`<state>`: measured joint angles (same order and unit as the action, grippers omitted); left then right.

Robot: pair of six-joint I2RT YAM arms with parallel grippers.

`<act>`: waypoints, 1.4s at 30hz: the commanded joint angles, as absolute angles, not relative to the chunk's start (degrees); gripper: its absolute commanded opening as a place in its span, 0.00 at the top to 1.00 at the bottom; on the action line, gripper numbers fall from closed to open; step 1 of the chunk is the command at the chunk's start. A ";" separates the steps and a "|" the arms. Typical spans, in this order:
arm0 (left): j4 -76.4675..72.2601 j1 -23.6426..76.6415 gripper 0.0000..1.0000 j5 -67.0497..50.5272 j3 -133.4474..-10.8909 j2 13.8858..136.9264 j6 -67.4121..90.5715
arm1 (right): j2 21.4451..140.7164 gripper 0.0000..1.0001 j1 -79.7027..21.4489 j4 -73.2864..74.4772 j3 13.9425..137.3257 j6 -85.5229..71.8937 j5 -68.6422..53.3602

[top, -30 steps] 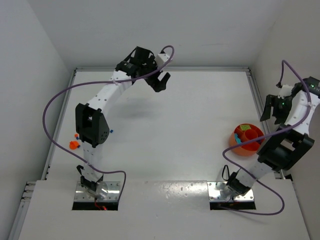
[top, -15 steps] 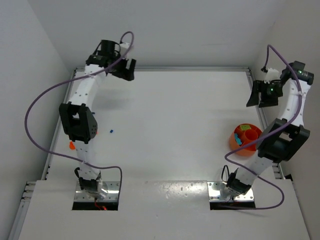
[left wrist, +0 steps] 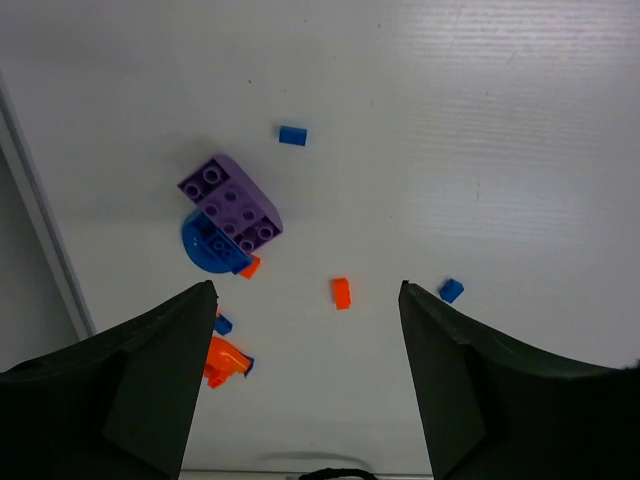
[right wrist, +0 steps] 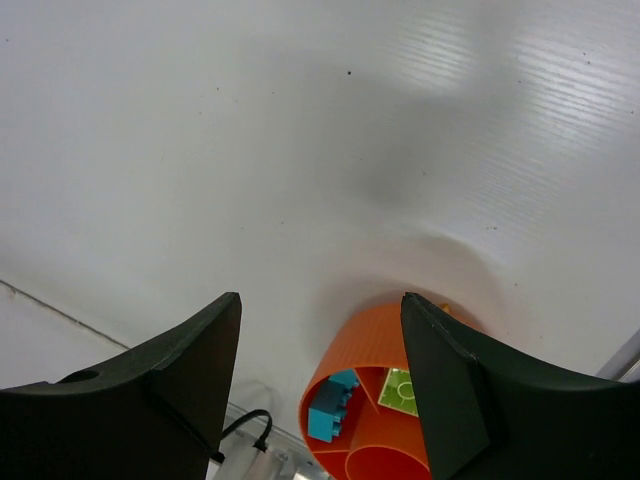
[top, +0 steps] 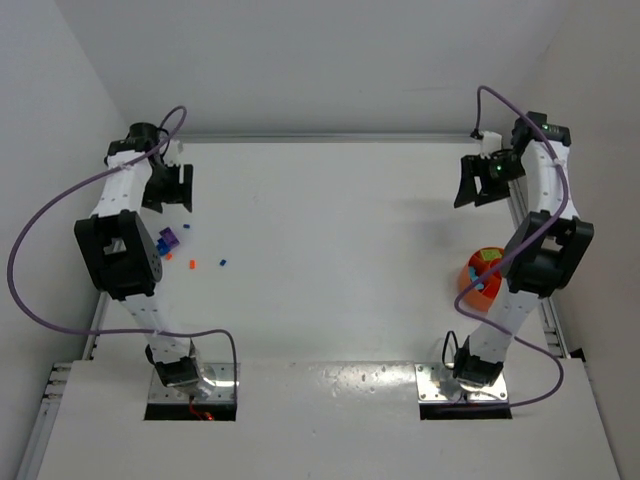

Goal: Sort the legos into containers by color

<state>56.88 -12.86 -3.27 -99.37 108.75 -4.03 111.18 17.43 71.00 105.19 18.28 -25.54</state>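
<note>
**Both arms relocated since half a second ago**

Left gripper (top: pixel 170 188): swung from the far edge to the left edge, close to the far-left corner. Fingers apart, nothing between them.

Loose legos, left edge of the counter (top: pixel 340 210), now uncovered by the left arm:
- purple brick (left wrist: pixel 232 205), overlapping a blue round piece (left wrist: pixel 203 247) in the wrist view
- small orange brick (left wrist: pixel 341 292) and small blue brick (left wrist: pixel 451 290), lying apart from those
- another blue brick (left wrist: pixel 292 135), farther off

Right gripper (top: pixel 478 185): shifted inward from the right edge, near the far-right corner. Fingers apart, empty.

Orange bowl (right wrist: pixel 345 345): right edge, place unchanged, partly behind the right arm. Teal brick (right wrist: pixel 328 410) in one compartment, yellow-green brick (right wrist: pixel 400 390) in the adjoining one.
</note>
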 commanded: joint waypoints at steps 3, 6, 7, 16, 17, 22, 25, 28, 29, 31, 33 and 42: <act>56.16 -13.10 0.22 -1.41 -96.94 107.05 -0.27 | 113.11 0.35 15.39 70.93 109.51 19.68 -24.97; 55.63 -14.15 0.23 -1.41 -98.52 110.12 0.35 | 113.64 0.35 14.24 71.54 110.12 20.30 -24.44; 55.63 -15.02 0.25 -1.41 -99.13 110.91 0.35 | 113.64 0.35 14.24 71.54 110.13 20.30 -24.43; 55.11 -18.63 0.31 0.79 -102.56 117.95 0.97 | 113.64 0.35 13.71 72.07 108.37 20.83 -21.36; 54.59 -18.63 0.31 0.79 -102.57 118.82 0.97 | 113.64 0.35 13.71 72.07 108.37 20.83 -20.66; 54.58 -19.16 0.31 0.79 -103.18 121.11 0.97 | 113.64 0.35 13.18 72.07 107.84 20.83 -20.04; 54.58 -19.16 0.31 0.79 -103.71 122.51 0.97 | 113.64 0.35 13.18 72.07 107.31 20.83 -19.42; 54.58 -19.16 0.31 0.79 -104.24 123.57 0.97 | 113.12 0.35 13.18 72.07 106.70 20.83 -18.90; 54.58 -19.16 0.30 0.79 -104.24 124.10 0.97 | 113.12 0.35 13.18 72.07 106.70 20.83 -18.90; 54.05 -19.69 0.30 0.79 -104.24 124.10 0.97 | 113.12 0.35 13.18 72.07 106.17 20.83 -18.90; 54.05 -20.21 0.29 1.41 -104.24 124.63 0.97 | 113.12 0.35 13.18 72.07 106.17 20.83 -18.37; 54.05 -21.27 0.29 1.32 -104.24 125.77 0.97 | 113.12 0.35 13.18 71.54 105.64 20.83 -18.37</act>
